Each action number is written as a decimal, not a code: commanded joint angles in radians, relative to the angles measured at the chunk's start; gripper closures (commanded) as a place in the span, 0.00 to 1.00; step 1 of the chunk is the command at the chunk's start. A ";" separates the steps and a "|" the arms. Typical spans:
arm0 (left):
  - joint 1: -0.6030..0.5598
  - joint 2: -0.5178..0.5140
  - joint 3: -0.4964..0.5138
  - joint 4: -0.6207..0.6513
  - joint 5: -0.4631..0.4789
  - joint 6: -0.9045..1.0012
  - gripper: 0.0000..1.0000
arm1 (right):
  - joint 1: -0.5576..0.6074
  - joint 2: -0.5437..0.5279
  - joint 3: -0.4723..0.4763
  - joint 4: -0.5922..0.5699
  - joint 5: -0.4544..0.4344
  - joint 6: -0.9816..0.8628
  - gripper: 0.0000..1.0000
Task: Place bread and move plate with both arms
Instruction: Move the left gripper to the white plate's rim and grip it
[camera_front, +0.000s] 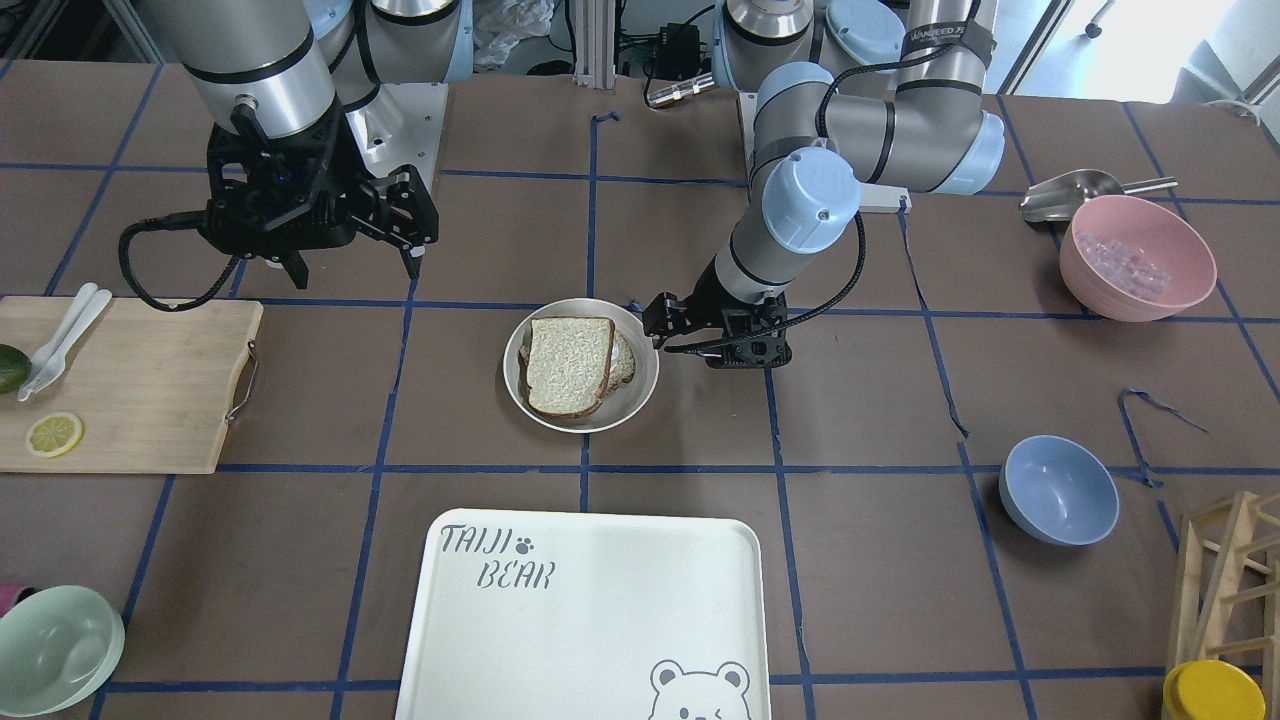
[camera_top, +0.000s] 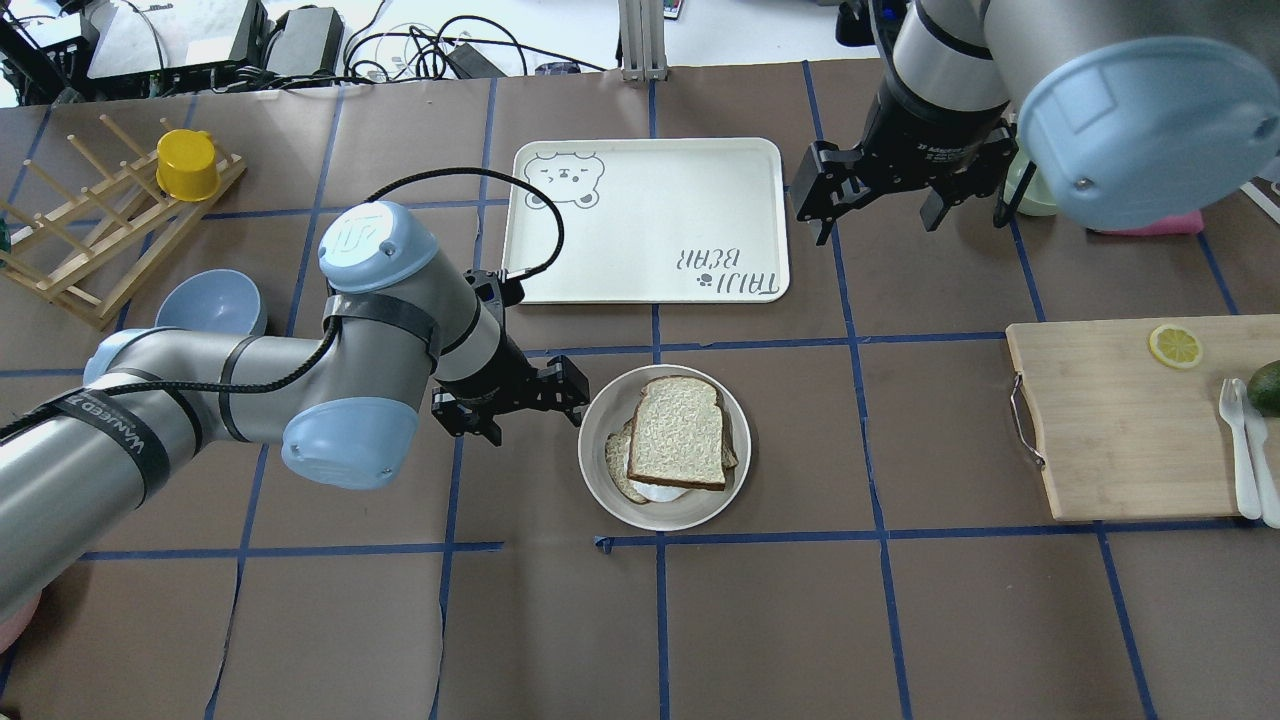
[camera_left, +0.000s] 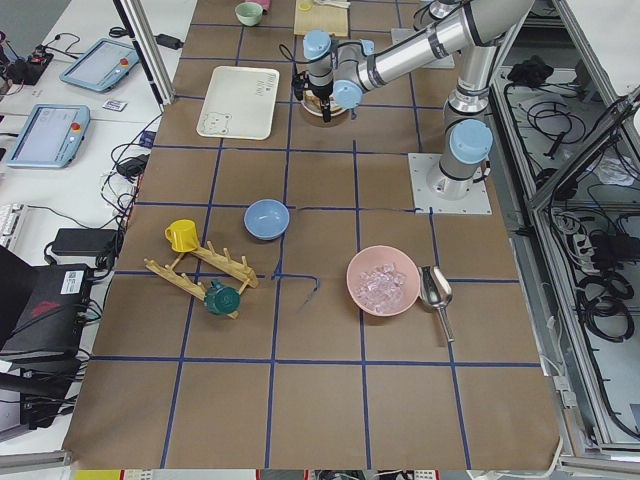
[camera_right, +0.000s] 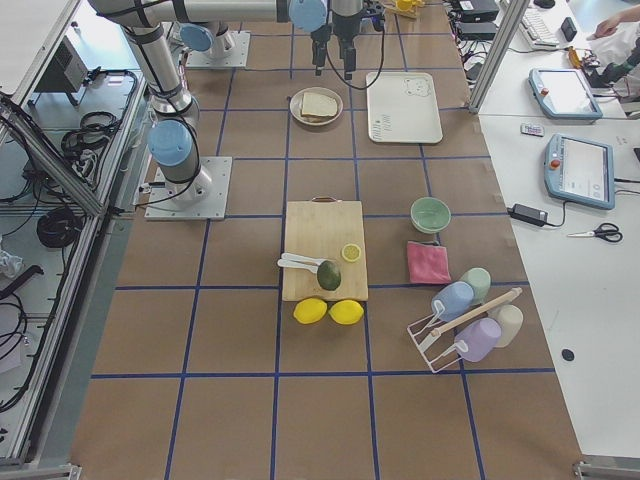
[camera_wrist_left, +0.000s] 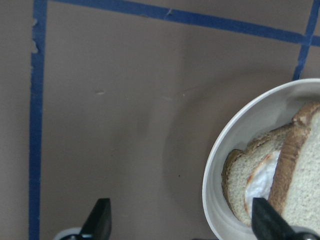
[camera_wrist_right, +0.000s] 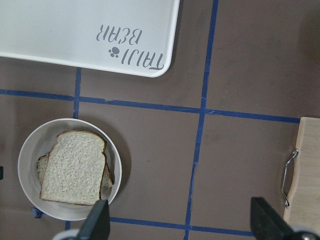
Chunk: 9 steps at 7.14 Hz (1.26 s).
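Observation:
The bread (camera_front: 568, 365) lies flat on the round off-white plate (camera_front: 645, 378) at the table's middle, on top of a smaller slice with egg white (camera_wrist_left: 260, 177). The bread (camera_top: 680, 432) and the plate (camera_top: 598, 432) also show overhead. My left gripper (camera_top: 535, 415) is open and low at the plate's left edge. In the left wrist view (camera_wrist_left: 182, 225) one finger is over the bread and the other over the table. My right gripper (camera_top: 880, 222) is open, empty and high, to the right of the tray. Its wrist view shows the bread (camera_wrist_right: 72, 175) below.
The white bear-print tray (camera_top: 650, 210) lies just beyond the plate. A wooden cutting board (camera_top: 1130, 420) with a lemon slice and white cutlery lies at the right. A blue bowl (camera_top: 210, 305) and a wooden rack (camera_top: 90, 250) are at the left. A pink bowl (camera_front: 1137, 258) stands near the left arm's base.

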 joint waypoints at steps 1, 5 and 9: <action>-0.008 -0.059 -0.008 0.029 -0.012 0.000 0.04 | -0.074 -0.022 -0.001 0.055 -0.004 -0.001 0.00; -0.040 -0.119 -0.006 0.085 -0.055 0.000 0.18 | -0.066 -0.055 -0.009 0.050 -0.017 0.006 0.00; -0.042 -0.124 -0.006 0.085 -0.055 0.013 0.63 | -0.068 -0.054 -0.003 0.049 -0.017 0.006 0.00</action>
